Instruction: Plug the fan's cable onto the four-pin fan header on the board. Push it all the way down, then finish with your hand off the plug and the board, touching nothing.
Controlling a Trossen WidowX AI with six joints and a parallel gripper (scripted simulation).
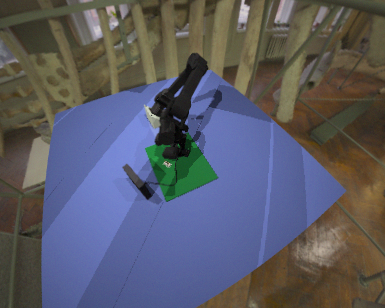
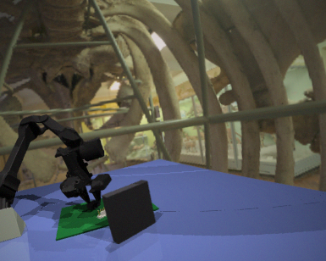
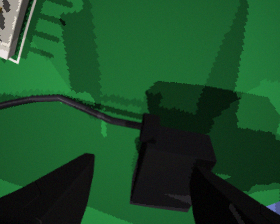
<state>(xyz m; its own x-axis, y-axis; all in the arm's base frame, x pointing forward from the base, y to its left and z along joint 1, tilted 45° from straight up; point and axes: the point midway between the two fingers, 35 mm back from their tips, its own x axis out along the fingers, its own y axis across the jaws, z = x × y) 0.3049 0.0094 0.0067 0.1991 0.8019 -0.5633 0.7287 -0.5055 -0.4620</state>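
Note:
The black plug (image 3: pixel 166 172) lies on the green board (image 1: pixel 202 174) (image 2: pixel 64 230) (image 3: pixel 166 45), off the header. Its cable (image 3: pixel 83 108) (image 1: pixel 176 175) leaves it to the left in the wrist view. My gripper (image 3: pixel 143 169) (image 2: pixel 93 204) is open just above the plug. The right finger overlaps the plug's edge in the wrist view, and a gap shows by the left finger; whether either touches is unclear. The pale header (image 1: pixel 167 164) (image 2: pixel 102 213) (image 3: pixel 10 31) with brass pins is at the wrist view's top left. In the top view the arm hides the plug.
The dark square fan (image 1: pixel 137 181) (image 2: pixel 132 212) stands upright beside the board, close to the header side. A pale block (image 1: pixel 152 118) (image 2: pixel 3 226) is near the arm's base. The blue table top (image 1: pixel 237 200) surrounds the board.

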